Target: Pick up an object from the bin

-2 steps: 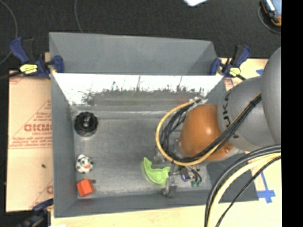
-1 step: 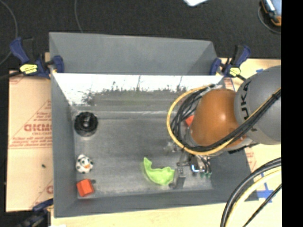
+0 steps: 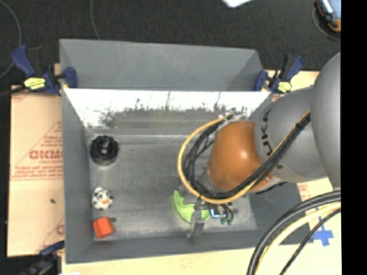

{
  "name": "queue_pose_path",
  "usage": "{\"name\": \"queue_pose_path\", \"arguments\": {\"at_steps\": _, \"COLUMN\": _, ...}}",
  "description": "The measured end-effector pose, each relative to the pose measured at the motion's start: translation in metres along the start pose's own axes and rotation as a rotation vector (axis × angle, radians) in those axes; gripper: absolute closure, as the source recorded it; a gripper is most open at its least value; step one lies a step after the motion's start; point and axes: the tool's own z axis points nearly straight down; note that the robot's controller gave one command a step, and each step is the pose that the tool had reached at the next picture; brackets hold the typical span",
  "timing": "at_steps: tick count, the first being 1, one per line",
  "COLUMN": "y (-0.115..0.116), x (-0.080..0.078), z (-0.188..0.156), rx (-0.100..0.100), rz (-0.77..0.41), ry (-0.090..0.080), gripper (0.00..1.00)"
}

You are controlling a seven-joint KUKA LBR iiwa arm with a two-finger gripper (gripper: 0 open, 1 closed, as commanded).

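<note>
Occupying most of the camera view, the grey metal bin (image 3: 143, 173) has a largely bare floor with a few loose things spread well apart. We note the grey arm (image 3: 301, 142) coming in from the right, low over the bin's right half. Its orange cover (image 3: 232, 156) is ringed by black and yellow cables (image 3: 186, 153). Below the cover, the gripper (image 3: 196, 225) points down at the floor close to the front wall, right of centre. We cannot tell whether it is released or clenched, as the wrist hides most of it.

A bright green thing (image 3: 182, 204) of curved, irregular shape lies just beside the gripper on its left, partly under the cables; we cannot tell whether it is grasped. A black round thing (image 3: 104, 149) sits at the left, toward the back. An orange block (image 3: 103, 228) lies in the front left corner. A small white figure (image 3: 102, 197) with dark spots lies between those two. A tiny blue and green piece (image 3: 225, 215) lies just right of the gripper.
</note>
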Motion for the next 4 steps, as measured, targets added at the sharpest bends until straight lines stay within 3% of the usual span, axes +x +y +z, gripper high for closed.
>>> {"name": "queue_pose_path", "arguments": {"at_steps": 1, "y": -0.01, "x": -0.004, "z": 0.028, "rx": 0.002, "rz": -0.02, "ry": -0.006, "gripper": 0.0}}
{"name": "queue_pose_path", "arguments": {"at_steps": 2, "y": -0.009, "x": -0.015, "z": 0.028, "rx": -0.001, "rz": 0.126, "ry": 0.002, "gripper": 1.0}}
{"name": "queue_pose_path", "arguments": {"at_steps": 4, "y": -0.009, "x": -0.015, "z": 0.026, "rx": -0.001, "rz": 0.124, "ry": 0.002, "gripper": 1.0}}
